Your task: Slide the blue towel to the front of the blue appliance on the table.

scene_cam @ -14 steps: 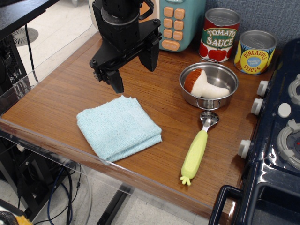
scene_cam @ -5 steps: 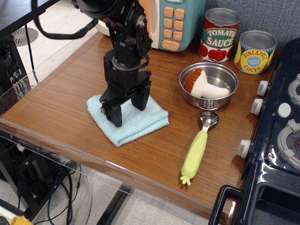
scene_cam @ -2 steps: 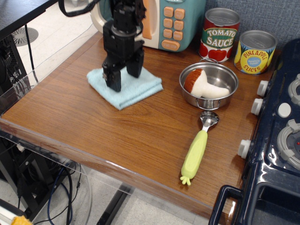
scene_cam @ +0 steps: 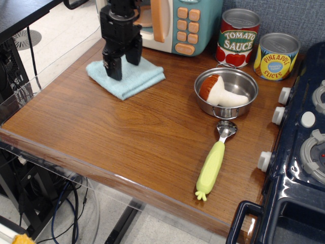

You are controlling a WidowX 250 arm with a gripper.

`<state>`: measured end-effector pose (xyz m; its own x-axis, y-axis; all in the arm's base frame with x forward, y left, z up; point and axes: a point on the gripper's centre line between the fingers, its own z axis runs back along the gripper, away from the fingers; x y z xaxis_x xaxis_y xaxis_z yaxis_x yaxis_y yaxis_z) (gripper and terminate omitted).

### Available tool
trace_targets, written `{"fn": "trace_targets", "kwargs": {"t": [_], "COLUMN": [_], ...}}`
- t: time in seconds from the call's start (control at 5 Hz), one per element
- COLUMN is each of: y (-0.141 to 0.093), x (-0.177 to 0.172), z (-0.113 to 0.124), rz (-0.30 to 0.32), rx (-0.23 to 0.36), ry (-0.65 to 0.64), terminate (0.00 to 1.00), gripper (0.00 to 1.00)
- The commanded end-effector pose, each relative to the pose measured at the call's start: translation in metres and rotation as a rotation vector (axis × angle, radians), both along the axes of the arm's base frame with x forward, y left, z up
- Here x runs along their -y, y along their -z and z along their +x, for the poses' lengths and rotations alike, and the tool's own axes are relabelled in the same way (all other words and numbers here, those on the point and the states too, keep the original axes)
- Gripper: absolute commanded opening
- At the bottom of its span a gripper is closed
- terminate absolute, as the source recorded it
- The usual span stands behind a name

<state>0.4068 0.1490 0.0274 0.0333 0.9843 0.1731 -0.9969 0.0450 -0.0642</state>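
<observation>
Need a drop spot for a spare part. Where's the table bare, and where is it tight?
Bare: the table from the blue towel forward to the near edge, left of the green-handled scoop. Tight: the back right, around the steel bowl, both cans and the stove.

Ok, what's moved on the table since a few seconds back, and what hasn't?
The end effector came down onto the blue towel, fingers spread and pressing rather than gripping, and slid it from the near-left edge back across the table to just in front of the toy microwave. The steel bowl with the toy mushroom, the green-handled scoop and both cans stayed put.
</observation>
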Motion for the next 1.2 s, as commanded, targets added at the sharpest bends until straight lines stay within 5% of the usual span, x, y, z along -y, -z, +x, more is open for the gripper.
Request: {"fn": "trace_targets", "kwargs": {"t": [0.0,0.8,1.0], "y": [-0.026,-0.103,-0.103], "x": [-0.017,-0.033,-0.033], "z": [0.003,-0.029,-0.029], "rz": [0.029,0.060,0.060], "rx": [0.057,0.187,0.187], "ry": [-0.025,-0.117,-0.117], "terminate": [0.00,0.00,0.00], "gripper": [1.00,1.00,1.00]}}
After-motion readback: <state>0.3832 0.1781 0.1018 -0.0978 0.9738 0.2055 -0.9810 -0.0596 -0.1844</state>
